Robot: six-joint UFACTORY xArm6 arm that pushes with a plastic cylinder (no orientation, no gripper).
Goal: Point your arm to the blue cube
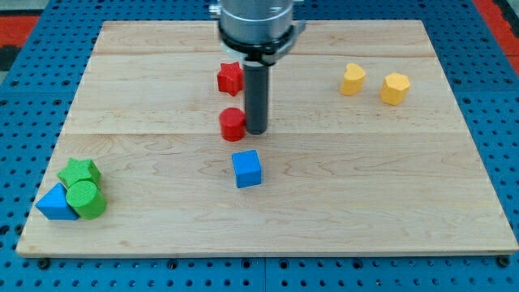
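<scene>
The blue cube (246, 169) sits near the middle of the wooden board (365, 178). My tip (256, 130) stands just above it in the view, a short gap away and slightly to the right. The tip is right beside a red cylinder (233, 124), on its right side, touching or nearly touching. The rod rises from there to the arm's head at the view's top.
A red star (230, 78) lies above the red cylinder. Two yellow blocks (353, 79) (395, 88) sit at the upper right. At the lower left, a green star (79, 173), a green cylinder (86, 199) and a blue triangular block (56, 203) cluster together.
</scene>
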